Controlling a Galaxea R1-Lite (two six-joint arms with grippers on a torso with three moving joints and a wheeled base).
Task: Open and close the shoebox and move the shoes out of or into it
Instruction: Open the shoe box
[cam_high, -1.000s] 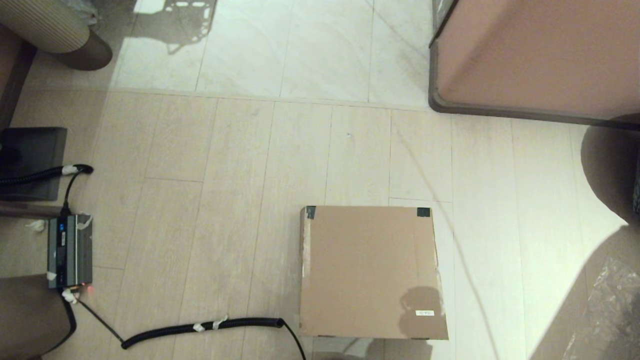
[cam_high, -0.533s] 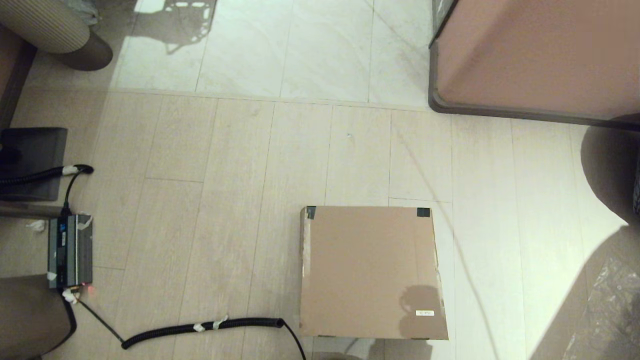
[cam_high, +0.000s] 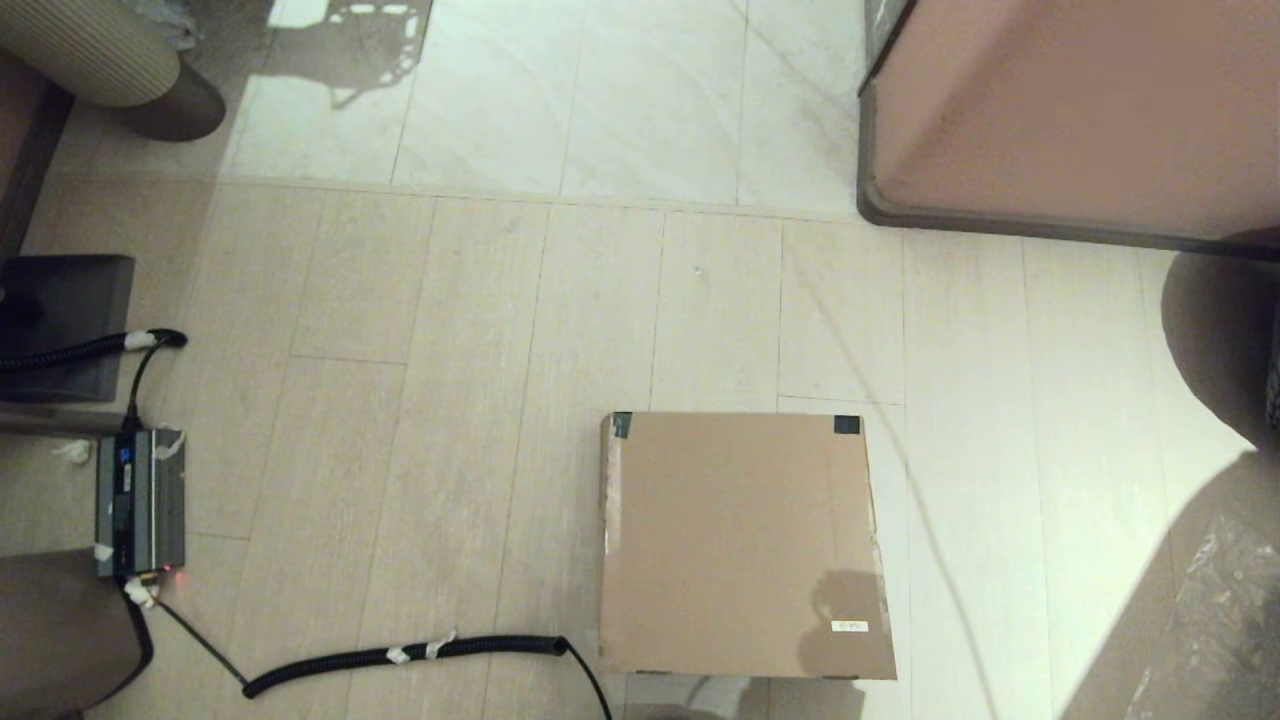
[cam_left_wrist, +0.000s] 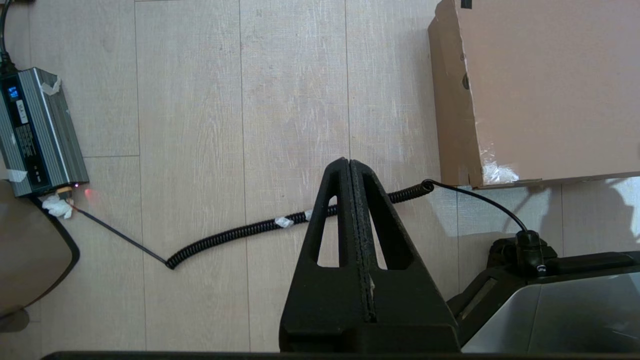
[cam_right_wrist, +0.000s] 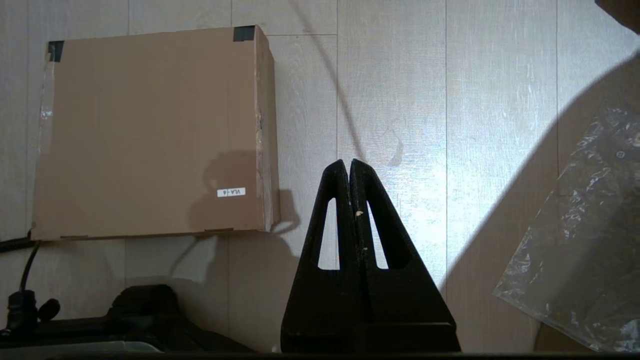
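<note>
The shoebox (cam_high: 740, 545) is a plain brown cardboard box lying on the wooden floor with its lid down flat, dark tape on its two far corners and a small white label (cam_high: 849, 626) near the front right. It also shows in the left wrist view (cam_left_wrist: 545, 90) and the right wrist view (cam_right_wrist: 150, 135). The shoes are out of view. My left gripper (cam_left_wrist: 349, 161) hangs shut above the floor to the left of the box, holding nothing. My right gripper (cam_right_wrist: 348, 162) hangs shut above the floor to the right of the box, holding nothing. Neither gripper shows in the head view.
A coiled black cable (cam_high: 410, 655) runs across the floor to the box's front left corner from a grey power unit (cam_high: 138, 500). A large pink-brown cabinet (cam_high: 1080, 110) stands at the back right. A clear plastic bag (cam_right_wrist: 580, 235) lies at the right.
</note>
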